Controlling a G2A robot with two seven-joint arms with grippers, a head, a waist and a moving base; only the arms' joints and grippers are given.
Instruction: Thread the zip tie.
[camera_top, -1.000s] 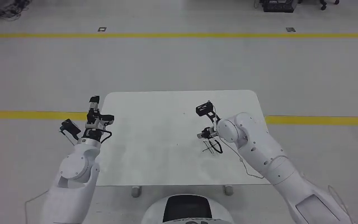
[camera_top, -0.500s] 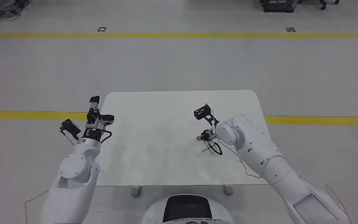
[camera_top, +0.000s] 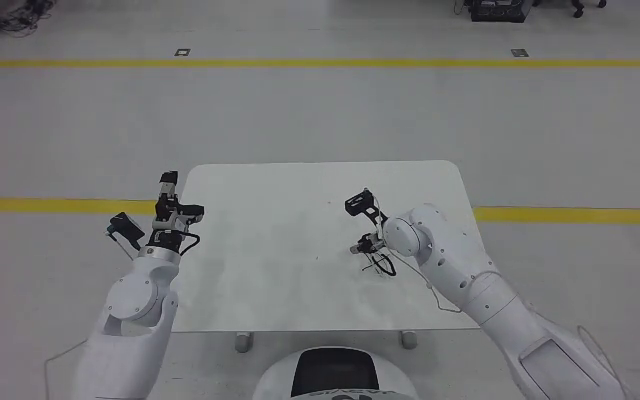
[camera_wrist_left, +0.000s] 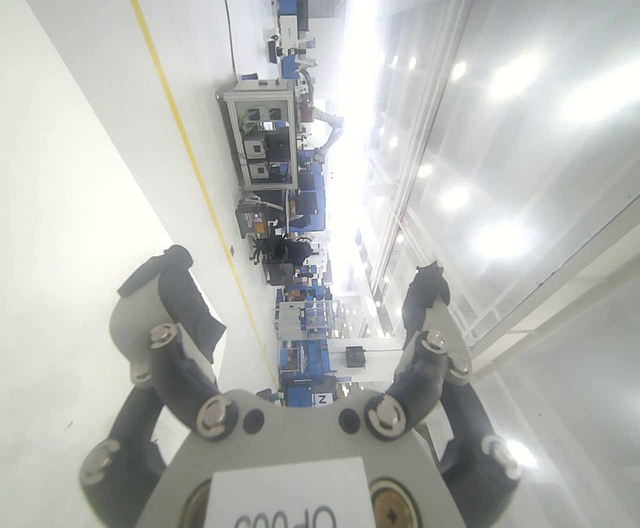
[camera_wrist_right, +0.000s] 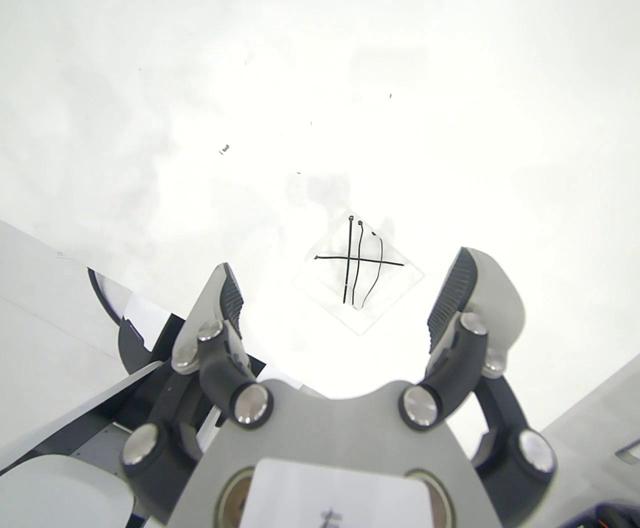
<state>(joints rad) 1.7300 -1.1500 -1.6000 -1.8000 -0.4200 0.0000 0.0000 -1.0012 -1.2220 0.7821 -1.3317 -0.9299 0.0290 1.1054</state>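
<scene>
Clear square (camera_wrist_right: 400, 295) right of worktop (camera_top: 280, 200) centre holds zip ties (camera_wrist_right: 357, 260): three parallel, heads together, one crossing them. Right gripper (camera_wrist_right: 345, 272) is above them, left gripper (camera_wrist_left: 300, 265) at the left edge, both wide open and empty.

Evenly bright in the top view; harsh glare from ceiling lamps (camera_wrist_left: 505, 240) at left wrist; washed-out white table (camera_wrist_right: 150, 100) at right wrist.
</scene>
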